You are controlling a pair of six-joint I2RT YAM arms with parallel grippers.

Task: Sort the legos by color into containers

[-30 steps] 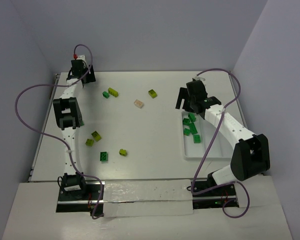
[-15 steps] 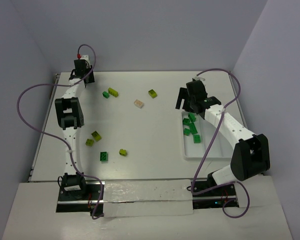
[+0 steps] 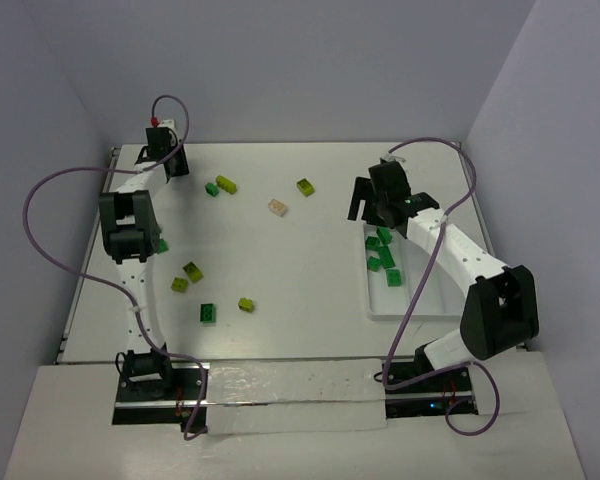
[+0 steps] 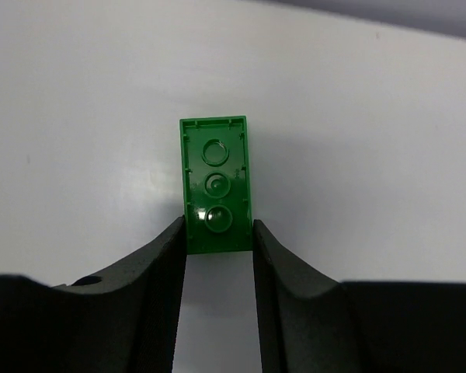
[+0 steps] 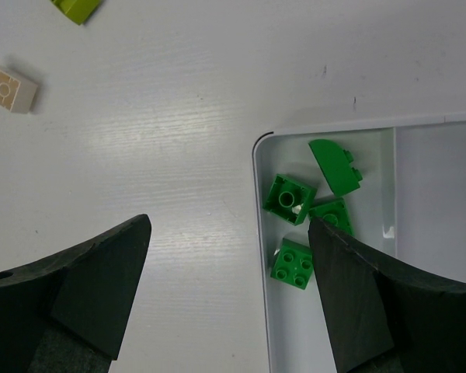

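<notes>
Lego [image 4: 215, 167], dark green, sits clamped only at its near end in my left gripper [image 4: 217, 237]; I'd lift slowly, level. My right gripper [image 5: 227, 233] gapes over the tray [image 5: 260, 311].

Left end effector [image 4: 217, 231]: its jaws have gone from wide apart to pressed against both long sides of a dark green brick [image 4: 215, 186], which lies hollow side up on the table [image 4: 373, 116].
Left arm's elbow [image 3: 125, 225]: sits further to the left than a second ago, while the wrist stays at the table's far left corner.
Left arm's cable [image 3: 28, 215]: the purple loop bulges further out to the left.
Right end effector [image 5: 229, 227]: has drifted slightly leftward.
</notes>
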